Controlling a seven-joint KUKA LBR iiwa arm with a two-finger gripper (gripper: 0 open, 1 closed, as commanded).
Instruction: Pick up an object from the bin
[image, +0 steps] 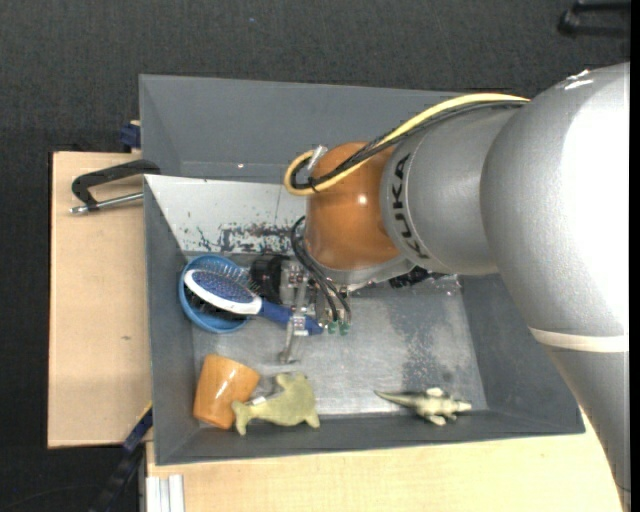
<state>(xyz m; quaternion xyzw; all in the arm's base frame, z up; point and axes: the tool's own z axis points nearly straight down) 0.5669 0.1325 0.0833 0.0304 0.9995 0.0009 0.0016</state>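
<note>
My gripper hangs low in the middle of the bin, just beneath the arm's orange cover. It sits at the handle end of an oval hairbrush, which has a white rim and a blue bristle pad and lies to the gripper's left. The brush's blue handle runs right up to the gripper. A small black thing lies close behind the brush, by the gripper's upper left. An orange cup lies on its side at the front left, below the gripper. A pale yellow-green toy animal lies beside the cup.
A small tan toy lizard lies at the front right near the bin's wall. The arm and its orange cover hide the bin's back right. Bare floor shows to the gripper's right.
</note>
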